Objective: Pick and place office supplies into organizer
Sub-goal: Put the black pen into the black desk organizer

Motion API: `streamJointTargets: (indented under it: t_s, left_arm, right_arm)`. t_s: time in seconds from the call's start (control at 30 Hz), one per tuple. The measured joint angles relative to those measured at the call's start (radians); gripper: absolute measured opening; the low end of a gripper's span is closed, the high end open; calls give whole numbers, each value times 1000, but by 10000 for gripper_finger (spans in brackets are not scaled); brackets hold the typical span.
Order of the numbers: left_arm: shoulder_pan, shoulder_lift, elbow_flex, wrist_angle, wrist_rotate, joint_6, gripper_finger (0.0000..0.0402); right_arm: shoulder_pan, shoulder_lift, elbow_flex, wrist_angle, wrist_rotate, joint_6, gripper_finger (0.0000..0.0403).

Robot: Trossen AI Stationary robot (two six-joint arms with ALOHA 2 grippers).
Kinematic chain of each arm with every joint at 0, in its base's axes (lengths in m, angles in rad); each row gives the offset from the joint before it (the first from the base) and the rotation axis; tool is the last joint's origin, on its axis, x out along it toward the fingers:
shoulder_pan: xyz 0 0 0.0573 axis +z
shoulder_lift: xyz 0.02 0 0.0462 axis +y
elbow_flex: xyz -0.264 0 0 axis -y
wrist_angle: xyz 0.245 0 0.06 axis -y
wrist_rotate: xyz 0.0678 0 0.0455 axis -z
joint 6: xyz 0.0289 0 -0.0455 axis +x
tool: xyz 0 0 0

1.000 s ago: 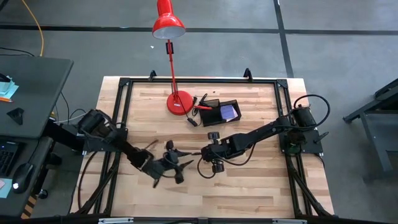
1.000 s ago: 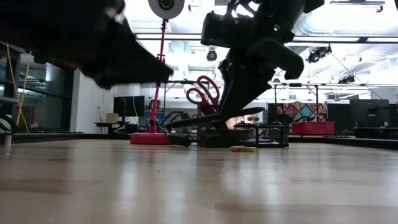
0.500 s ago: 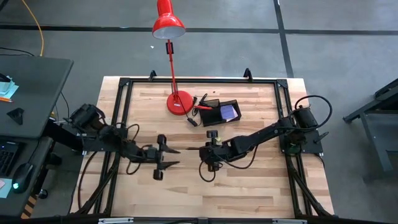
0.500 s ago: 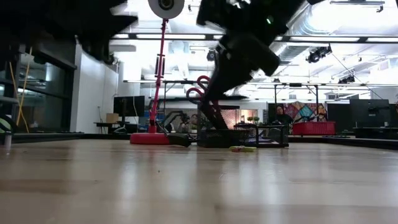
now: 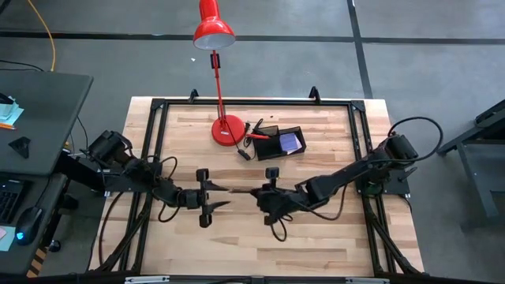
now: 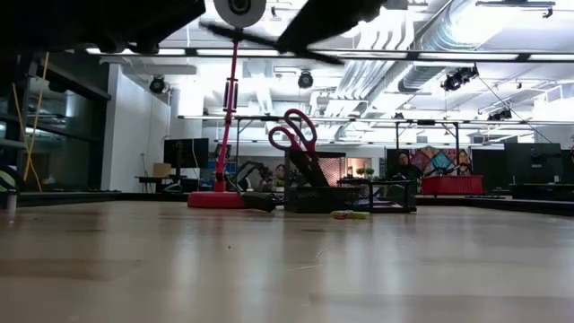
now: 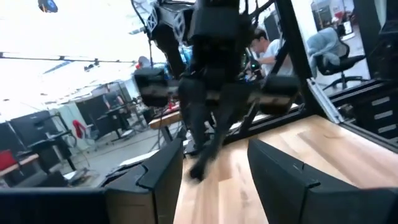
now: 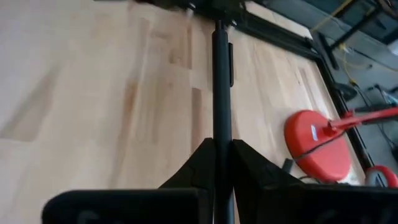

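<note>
Two claws nose to nose mid-worktop [image 5: 331,237]. Left claw [image 5: 217,196] parted, gripping nothing, just beside the dark pen [image 5: 239,190]. Right claw [image 5: 256,192] clamped tight on that pen, pointing it across at its partner. Farther back, organizer [image 5: 278,143] beside the red lamp base [image 5: 227,130], red-handled scissors [image 6: 293,133] standing upright inside.

Grey floor [image 5: 442,71], dark desk [image 5: 39,110] at left, bright ceiling lights [image 6: 502,56].

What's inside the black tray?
The tray holds a purple-blue pad and red scissors standing handles-up, with some dark pens beside them. The tray walls leave the pad in view from above.
</note>
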Motion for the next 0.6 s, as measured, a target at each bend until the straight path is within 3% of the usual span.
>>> streamJointTargets:
  t_s: [0.33,0.6]
  left_arm:
    - [0,0,29,-1,13,15,173]
    - [0,0,89,-57,16,26,173]
  right_arm:
    - [43,-11,0,48,10,-33,23]
    - [31,-11,0,134,-80,-99,22]
